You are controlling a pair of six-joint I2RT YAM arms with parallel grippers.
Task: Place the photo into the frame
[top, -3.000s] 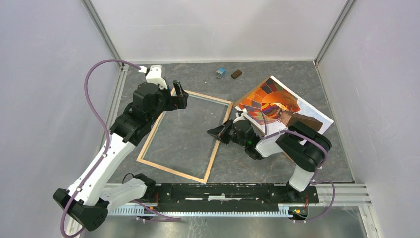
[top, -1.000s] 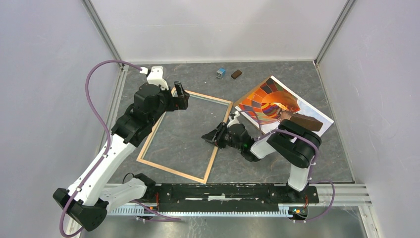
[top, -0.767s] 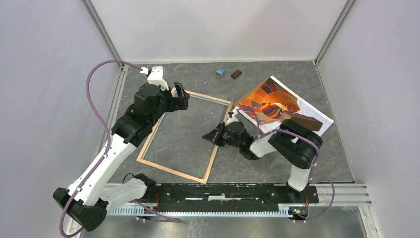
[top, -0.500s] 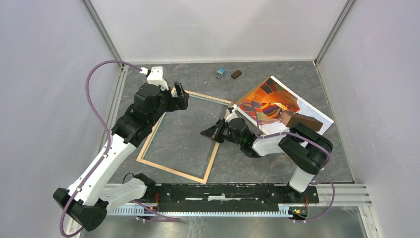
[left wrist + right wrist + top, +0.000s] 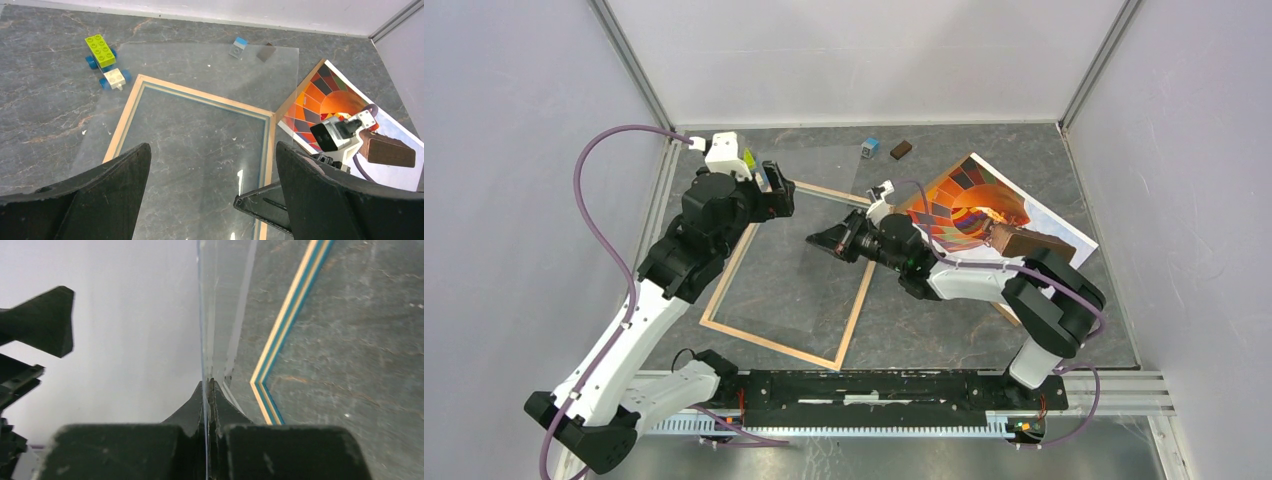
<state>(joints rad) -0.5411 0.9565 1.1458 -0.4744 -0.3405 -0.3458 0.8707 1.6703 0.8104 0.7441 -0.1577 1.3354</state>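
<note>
The frame (image 5: 854, 318) lies flat with its light wood side up, and a blue strip shows along its inner edge (image 5: 285, 325). The photo (image 5: 964, 205) lies face up to its right with a brown block (image 5: 1024, 243) on it. My right gripper (image 5: 814, 241) is shut on the edge of a clear sheet (image 5: 210, 65), holding it tilted above the frame's far right part. The sheet's edge runs straight out from the closed jaws (image 5: 209, 385). My left gripper (image 5: 212, 146) hangs open over the frame's far left corner with nothing between its fingers.
A green, white and blue brick cluster (image 5: 105, 57) sits beyond the frame's far left corner. A small blue brick (image 5: 869, 147) and a brown one (image 5: 901, 150) lie near the back wall. A brown board edge (image 5: 1004, 312) shows under the photo. Walls enclose three sides.
My right gripper has shut on the clear sheet's edge and raised it up and toward the back left. The left arm has shifted slightly left and back, still open.
</note>
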